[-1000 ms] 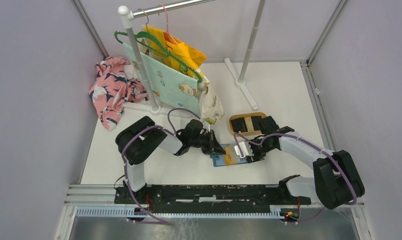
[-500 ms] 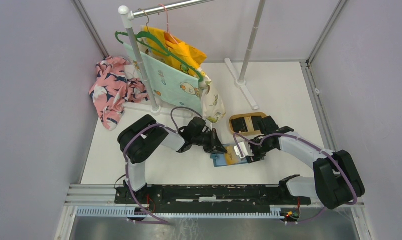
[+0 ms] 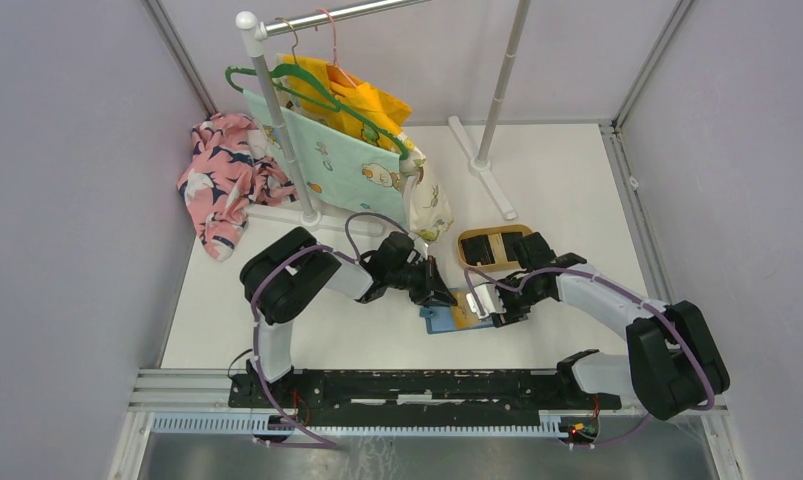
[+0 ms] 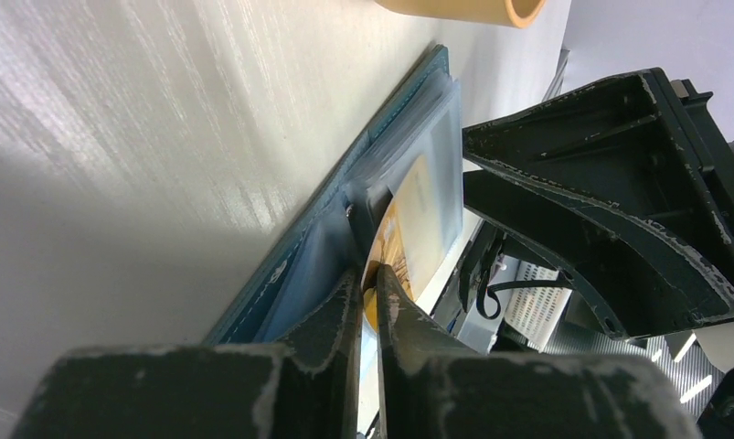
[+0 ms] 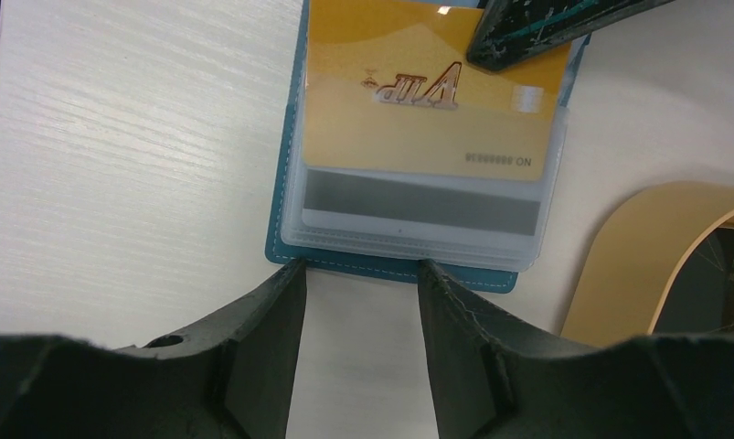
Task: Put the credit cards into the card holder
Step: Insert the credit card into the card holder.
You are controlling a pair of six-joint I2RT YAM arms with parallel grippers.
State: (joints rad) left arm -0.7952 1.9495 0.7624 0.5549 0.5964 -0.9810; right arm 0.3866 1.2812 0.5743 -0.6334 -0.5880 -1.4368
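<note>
Card holder [image 5: 418, 210]: teal-blue leather-like wallet, lying open and flat, with stitched edge and a stack of clear plastic sleeves on top. A gold plastic card [image 5: 427, 119] with "VIP" lettering sits partly inside the top sleeve; a grey-banded insert shows in the sleeve below it.

Location: 6 o'clock part of the white wood-grain surface [image 3: 567, 190], near its front edge, between the two arms.

Left claw [image 4: 370, 274]: at 10 o'clock of the holder, fingers almost together, the gold card's edge caught in the thin slit between them. One finger lies over the card's far corner in the right wrist view.

Right claw [image 5: 360, 270]: at 3 o'clock of the holder, fingers spread apart, tips touching the holder's teal edge, nothing between them.

Tan oval tray [image 5: 628, 265]: at 1 o'clock, just beside the holder, not touching. Dark flat cards [image 3: 487, 248] lie inside it.

At 11 o'clock: white clothes rack [image 3: 277, 120] carrying a yellow garment [image 3: 377, 100] and a pale mint printed one [image 3: 347, 170] on pink and green hangers. Pink floral cloth [image 3: 222, 180] is crumpled at 10 o'clock by the wall.

Room: plain lilac-grey walls [image 3: 67, 200] on three sides.
</note>
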